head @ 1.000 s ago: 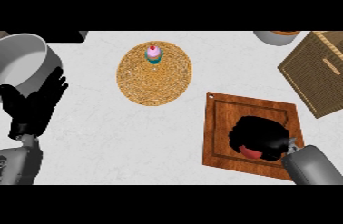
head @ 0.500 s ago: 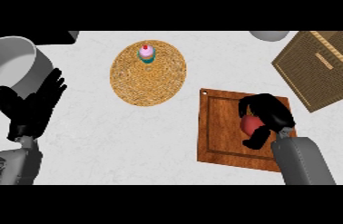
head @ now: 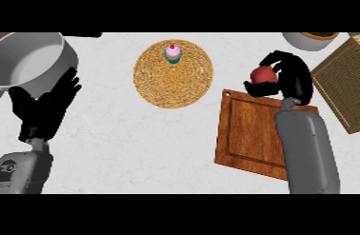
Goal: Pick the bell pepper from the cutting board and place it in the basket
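Worktop [head: 141, 139], pale and speckled, carries everything, with a grey pot [head: 32, 63] at its left edge. The wooden board [head: 253, 139] lies at the right, bare of its load, and a round woven mat [head: 174, 82] sits in the middle with a small cupcake [head: 172, 52] near its far rim. The basket [head: 341, 82], brown and woven, is cut off by the right edge, just beyond the board's far right corner.

The right hand [head: 292, 79] hangs past the board's far edge, fingers curled round the red pepper [head: 264, 75]. The pepper sits on the side of the hand facing the mat, so the palm stands between it and the basket. The carry ahead, by this reading, is a short sweep to the right, with the hand turning or passing over the rim before it lets go.

The left hand [head: 45, 108] rests open beside the pot, fingers up, well apart from the basket and unlikely to play a part.
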